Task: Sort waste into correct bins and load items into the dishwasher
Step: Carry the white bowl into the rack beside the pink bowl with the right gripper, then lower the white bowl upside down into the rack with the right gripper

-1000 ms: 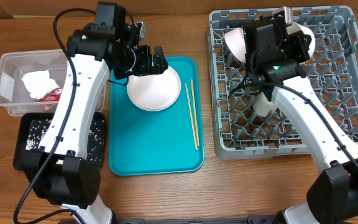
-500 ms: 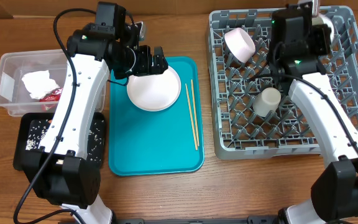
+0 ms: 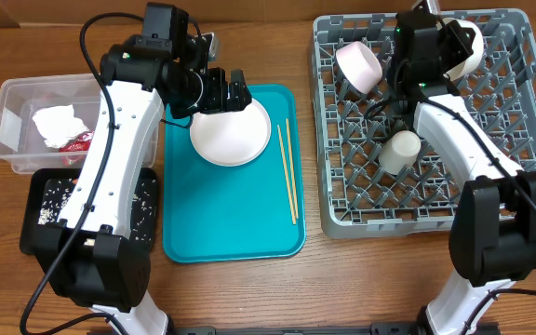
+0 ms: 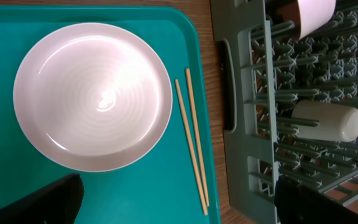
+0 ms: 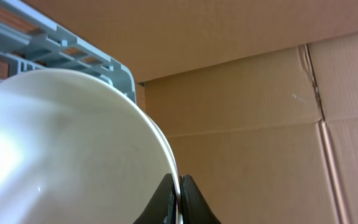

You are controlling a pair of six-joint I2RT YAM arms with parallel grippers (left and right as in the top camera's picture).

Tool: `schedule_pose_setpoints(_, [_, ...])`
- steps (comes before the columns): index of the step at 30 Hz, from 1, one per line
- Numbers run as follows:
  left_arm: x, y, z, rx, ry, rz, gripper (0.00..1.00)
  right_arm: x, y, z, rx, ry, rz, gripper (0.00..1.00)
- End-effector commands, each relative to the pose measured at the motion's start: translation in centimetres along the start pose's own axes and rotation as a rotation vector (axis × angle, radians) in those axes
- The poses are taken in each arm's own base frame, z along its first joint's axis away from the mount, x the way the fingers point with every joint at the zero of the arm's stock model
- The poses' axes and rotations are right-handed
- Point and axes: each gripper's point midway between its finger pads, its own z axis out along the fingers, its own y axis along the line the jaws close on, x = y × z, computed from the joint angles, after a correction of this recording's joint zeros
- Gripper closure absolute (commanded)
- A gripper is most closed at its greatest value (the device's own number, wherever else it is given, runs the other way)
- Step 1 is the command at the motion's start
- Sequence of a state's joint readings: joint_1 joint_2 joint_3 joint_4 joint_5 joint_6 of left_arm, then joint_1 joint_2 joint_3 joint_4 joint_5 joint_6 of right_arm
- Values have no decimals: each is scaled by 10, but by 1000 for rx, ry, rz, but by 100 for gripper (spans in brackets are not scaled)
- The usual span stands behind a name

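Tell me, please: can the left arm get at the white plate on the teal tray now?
Probably yes. The left gripper hangs open over the plate, nothing lies on it, and the chopsticks lie apart beside it.

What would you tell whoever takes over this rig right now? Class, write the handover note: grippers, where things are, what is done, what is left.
Left gripper: jaws open, above the plate on the teal tray, holding nothing.
Right gripper: shut on the rim of a white dish at the far corner of the rack.
Also in the rack: a bowl and a cup.
Done: tissue and red wrapper in the clear tub; rice in the black tray.
Left: seat the held dish, then load the plate and the chopsticks.
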State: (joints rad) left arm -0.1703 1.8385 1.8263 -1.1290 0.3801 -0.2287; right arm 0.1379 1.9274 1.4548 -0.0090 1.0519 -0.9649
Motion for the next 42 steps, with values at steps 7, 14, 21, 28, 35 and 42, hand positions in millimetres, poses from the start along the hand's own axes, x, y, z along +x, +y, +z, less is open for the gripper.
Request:
schedule_pose_setpoints(7, [-8,-7,-16,3,-51,39,0,-2,13,15,-23,-11,-196,96])
schedule_pose_setpoints(14, [-8,-7,-16,3,-51,39,0,-2,32,19,-45,-12,-247,96])
schedule_pose_setpoints(21, [-8,-7,-16,4,-51,39,0,-5,50,19,-65,-21,-272,96])
schedule_pose_setpoints(28, [-8,-7,-16,3,-51,39,0,-11,55,13,-74,-43,-278,96])
schedule_pose_setpoints(35, [-8,-7,-16,3,-51,39,0,-14,57,9,-76,-51,-281,96])
schedule_pose_setpoints(42, [-8,-7,-16,3,-51,39,0,-16,58,6,-77,-58,-283,96])
